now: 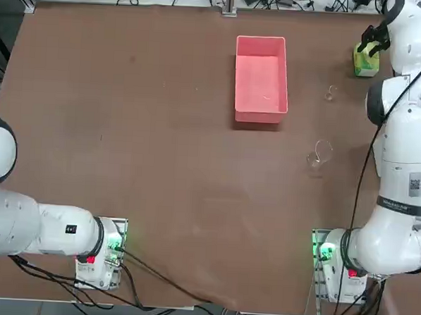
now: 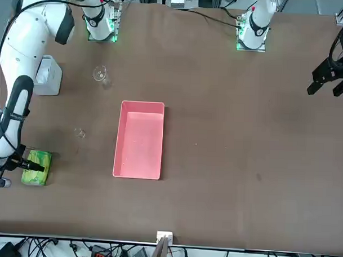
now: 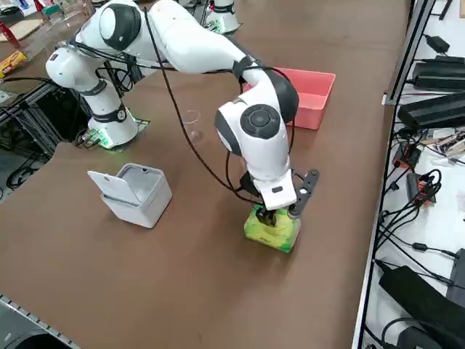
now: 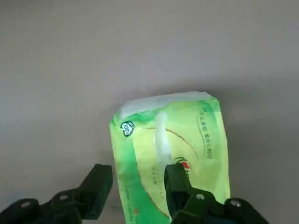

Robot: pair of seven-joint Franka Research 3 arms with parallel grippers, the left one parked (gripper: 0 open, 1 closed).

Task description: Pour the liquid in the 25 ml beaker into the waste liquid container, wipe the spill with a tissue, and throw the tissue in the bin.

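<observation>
Jaws: right gripper [image 4: 133,186] parted, poised over green tissue pack [image 4: 170,154], one finger [image 4: 175,184] at its slit.
Tissue: inside the pack; thin, soft, tears easily; pinch at slit.
Pack position: counter [image 1: 161,162], 3 o'clock of pink waste liquid container [image 1: 260,79].

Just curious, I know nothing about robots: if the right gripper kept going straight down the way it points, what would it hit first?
Most likely the green tissue pack: the right gripper hangs just above it, jaws open.
</observation>
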